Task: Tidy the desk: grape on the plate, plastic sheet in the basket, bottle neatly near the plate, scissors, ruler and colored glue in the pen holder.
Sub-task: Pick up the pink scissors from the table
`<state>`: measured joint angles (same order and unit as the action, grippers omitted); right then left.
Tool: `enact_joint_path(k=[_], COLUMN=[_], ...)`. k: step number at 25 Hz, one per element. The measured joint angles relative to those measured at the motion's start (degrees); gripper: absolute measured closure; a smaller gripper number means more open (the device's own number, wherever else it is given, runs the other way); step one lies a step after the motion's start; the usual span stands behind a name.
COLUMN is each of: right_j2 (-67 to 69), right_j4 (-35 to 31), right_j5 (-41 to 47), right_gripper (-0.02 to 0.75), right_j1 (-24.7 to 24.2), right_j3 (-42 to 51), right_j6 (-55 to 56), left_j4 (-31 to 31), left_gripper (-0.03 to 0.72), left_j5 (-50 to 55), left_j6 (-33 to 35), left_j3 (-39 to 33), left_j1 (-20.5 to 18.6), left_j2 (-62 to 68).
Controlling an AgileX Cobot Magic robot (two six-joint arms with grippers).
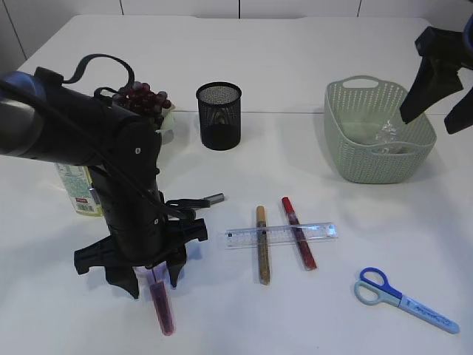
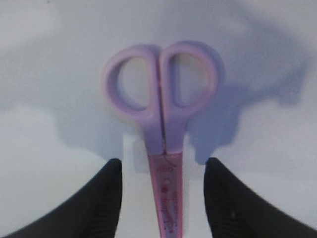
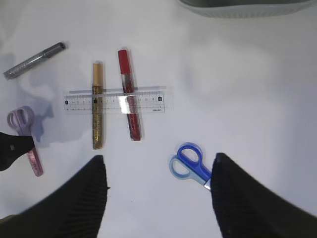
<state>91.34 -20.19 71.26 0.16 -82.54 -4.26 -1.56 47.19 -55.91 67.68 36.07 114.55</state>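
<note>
White desk [image 1: 310,59] surface — left gripper [image 2: 162,198] jaws spread, straddling purple scissors [image 2: 163,129], not clamped; right gripper [image 1: 436,111] jaws released over basket [image 1: 347,151], far right.

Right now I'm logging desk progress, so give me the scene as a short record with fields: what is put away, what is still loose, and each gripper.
plate: grapes on it
basket: plastic sheet inside
pen holder: nothing visible inside
bottle: upright, left of the left arm
loose on table: ruler lying across gold glue and red glue; silver glue; blue scissors
purple scissors: flat on table
left gripper: open, straddling the purple scissors' blades
right gripper: open, empty, above the basket
</note>
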Motion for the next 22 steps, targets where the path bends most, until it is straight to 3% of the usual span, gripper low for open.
enact_joint_path(k=[22], right_j2=[0.0], right_j4=[0.0], right_j5=[0.0], right_gripper=[0.227], right_j1=[0.0], right_j3=[0.0], right_j6=[-0.11], left_j4=[0.36], left_gripper=[0.314], left_j5=[-1.29], left_j6=[-3.47], left_j3=[0.0], left_j1=[1.18], left_j2=[0.03])
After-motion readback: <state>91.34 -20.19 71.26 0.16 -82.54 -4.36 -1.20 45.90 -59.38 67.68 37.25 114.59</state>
